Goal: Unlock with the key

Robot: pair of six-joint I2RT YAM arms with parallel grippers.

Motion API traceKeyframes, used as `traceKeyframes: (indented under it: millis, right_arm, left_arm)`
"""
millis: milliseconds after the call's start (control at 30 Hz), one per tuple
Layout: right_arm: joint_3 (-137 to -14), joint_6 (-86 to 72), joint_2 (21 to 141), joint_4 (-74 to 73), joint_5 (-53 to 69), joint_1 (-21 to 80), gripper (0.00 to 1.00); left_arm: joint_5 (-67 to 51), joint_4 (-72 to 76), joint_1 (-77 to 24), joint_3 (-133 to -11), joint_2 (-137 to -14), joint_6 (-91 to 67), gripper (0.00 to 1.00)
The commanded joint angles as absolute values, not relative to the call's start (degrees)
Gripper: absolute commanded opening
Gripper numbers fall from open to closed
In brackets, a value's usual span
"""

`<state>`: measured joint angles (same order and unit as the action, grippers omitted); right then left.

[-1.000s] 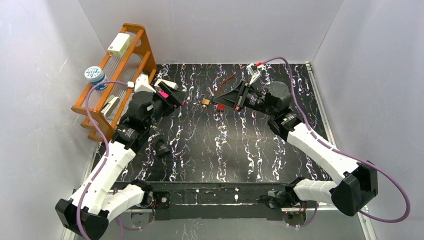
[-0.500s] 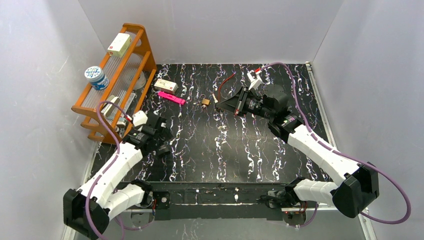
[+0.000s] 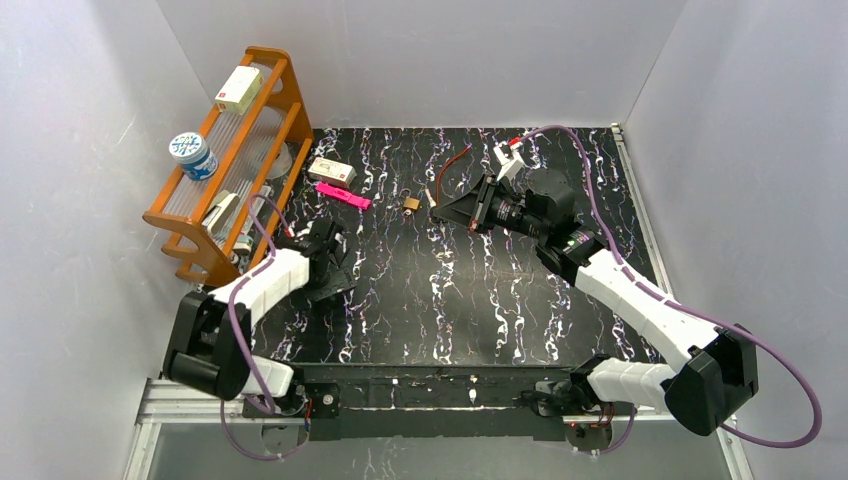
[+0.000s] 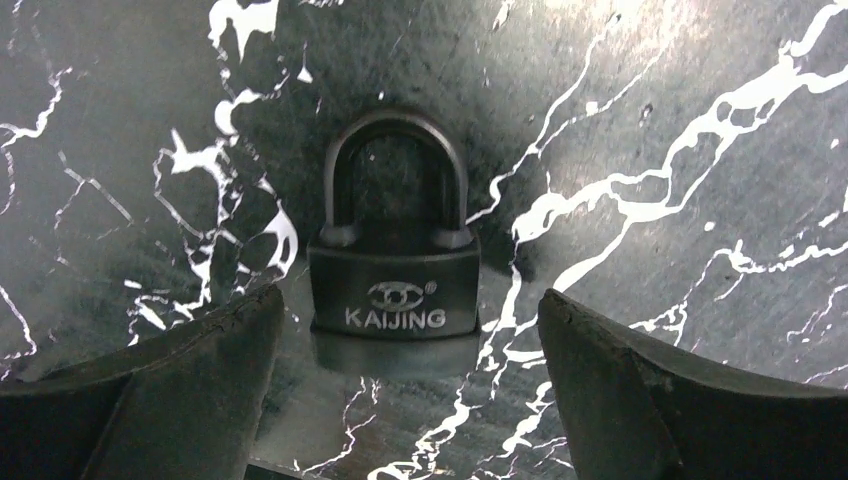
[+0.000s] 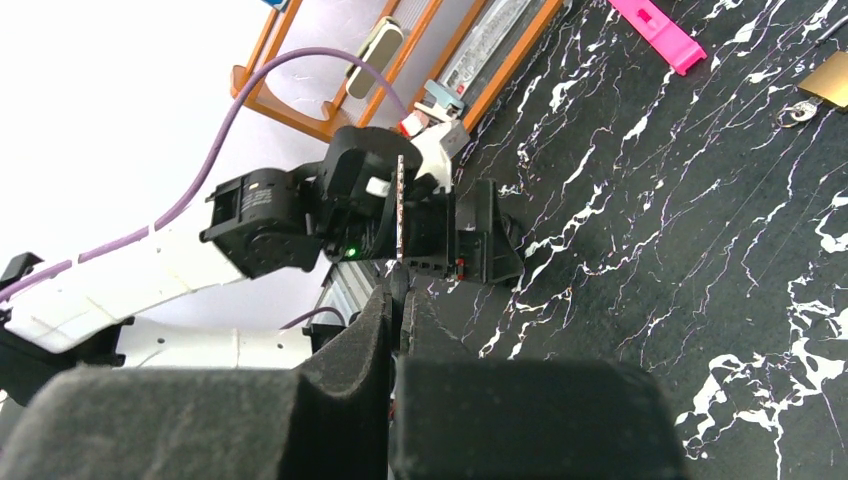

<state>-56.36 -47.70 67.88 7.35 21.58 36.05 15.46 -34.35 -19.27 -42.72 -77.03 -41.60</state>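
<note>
The padlock [image 4: 393, 280] lies inside the wide-open left gripper [image 4: 410, 300] near the tabletop's [image 3: 480, 300] left edge, arm folded low; right gripper [image 5: 398, 295] pinches a key [image 5: 399, 210].

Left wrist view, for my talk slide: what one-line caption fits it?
Open fingers flank a black KAIJING padlock, shackle closed, on the black marbled table.
</note>
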Motion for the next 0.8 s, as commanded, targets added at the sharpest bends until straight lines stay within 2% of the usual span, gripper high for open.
traceKeyframes:
  millis: [0,67,200,400,600,767]
  right_arm:
    - [-56.6,-46.5,67.2,8.3,21.6,35.9,0.01]
    - [-56.6,-46.4,67.2,8.1,21.4,35.9,0.01]
    - [-57.8,-45.5,67.8,8.0,22.1,36.0,0.01]
    - [-58.1,-45.3,68.6,8.3,22.6,36.0,0.01]
    - [-57.6,-45.1,68.5,8.3,22.3,36.0,0.01]
    - [-57.7,-45.1,68.6,7.8,22.2,36.0,0.01]
  left_arm:
    - [11.8,-34.6,-17.1,-45.7,-80.7,-36.9,0.91]
    - [10.2,-34.3,-16.3,-45.4,-81.1,-36.5,0.80]
    - [7.8,-32.7,-15.7,-45.2,-81.2,-35.8,0.69]
    - [5.7,-33.9,-14.7,-46.7,-85.1,-33.4,0.61]
    - [6.2,-36.5,-14.5,-48.0,-88.0,-33.5,0.60]
    - [5.4,-37.7,-14.5,-49.1,-89.6,-34.1,0.42]
